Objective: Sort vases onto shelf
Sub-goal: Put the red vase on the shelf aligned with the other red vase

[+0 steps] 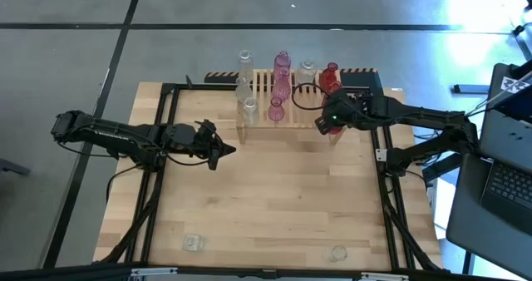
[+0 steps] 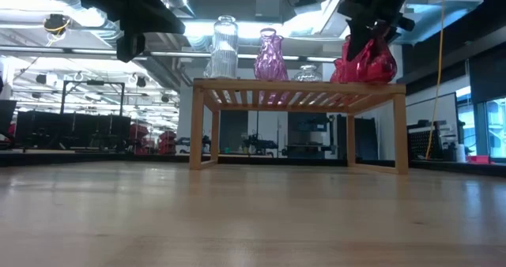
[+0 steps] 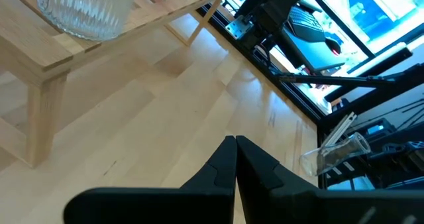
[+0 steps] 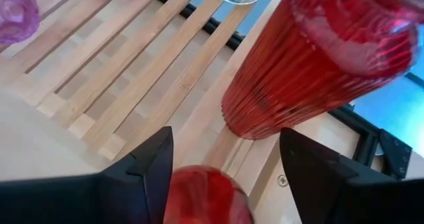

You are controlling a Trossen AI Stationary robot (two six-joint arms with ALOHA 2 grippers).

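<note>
The right hand (image 1: 326, 123) hangs over the right end of the shelf (image 1: 264, 115), at its front corner. Its two fingers (image 4: 149, 168) stand apart, one on each side of the mouth of a small red vase (image 4: 207, 196) that sits just below them. The fingers do not press on the glass in the right wrist view, so the hand is parted around the vase rather than clamped on it. In the low view this vase (image 2: 365, 63) stands on the top of the shelf at its right end, with the hand directly above it.

Just behind it on the same end of the shelf stands a taller ribbed red vase (image 4: 311, 58), seen in the high view as the red one farther back (image 1: 331, 77). Pink vases (image 1: 281, 86) fill the middle slats in a row from back to front, and clear vases (image 1: 246, 86) line the left end. One more clear vase (image 1: 308, 67) stands at the back, between the pink row and the red ones.

The left hand (image 1: 226, 150) waits above the desk (image 1: 274, 206), in front of the shelf's left end, with its fingers (image 3: 222, 168) pressed together on nothing.

Two clear vases are on the desk near its front edge, well apart from the shelf: one to the left (image 1: 193, 243) and one to the right (image 1: 337, 253).
</note>
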